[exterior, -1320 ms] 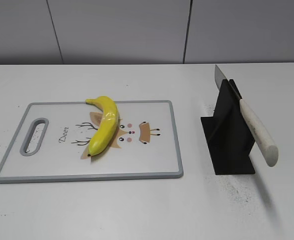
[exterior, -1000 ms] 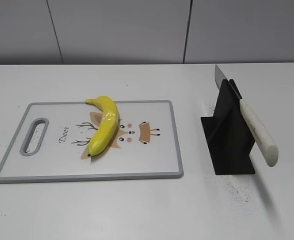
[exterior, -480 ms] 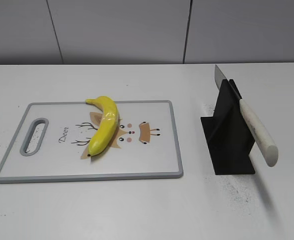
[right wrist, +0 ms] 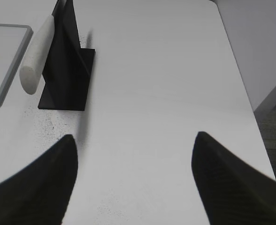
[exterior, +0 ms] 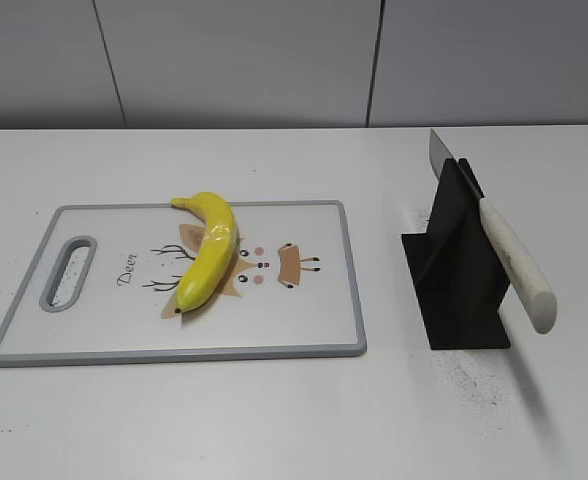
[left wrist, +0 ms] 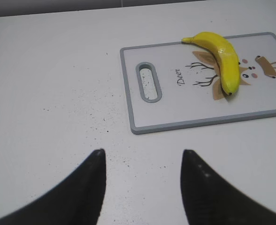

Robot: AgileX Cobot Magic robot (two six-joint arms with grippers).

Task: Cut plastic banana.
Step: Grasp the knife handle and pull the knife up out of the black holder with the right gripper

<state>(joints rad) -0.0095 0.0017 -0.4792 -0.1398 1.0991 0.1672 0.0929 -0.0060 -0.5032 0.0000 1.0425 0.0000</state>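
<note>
The plastic banana [exterior: 208,248], glossy yellow with a dark tip, lies on a white cutting board [exterior: 304,320] with a grey rim and a deer drawing. It also shows in the left wrist view [left wrist: 221,57] on the board [left wrist: 175,123]. A knife with a white handle [exterior: 514,262] rests slanted in a black stand [exterior: 456,285]; the right wrist view shows the handle [right wrist: 37,49] and stand [right wrist: 66,70]. My left gripper [left wrist: 143,154] is open and empty over bare table, short of the board. My right gripper [right wrist: 135,138] is open and empty, right of the stand. Neither gripper shows in the exterior view.
The white table [exterior: 274,420] carries dark specks near the stand and the board. Its right edge [right wrist: 241,89] shows in the right wrist view, with floor beyond. A grey wall stands behind the table.
</note>
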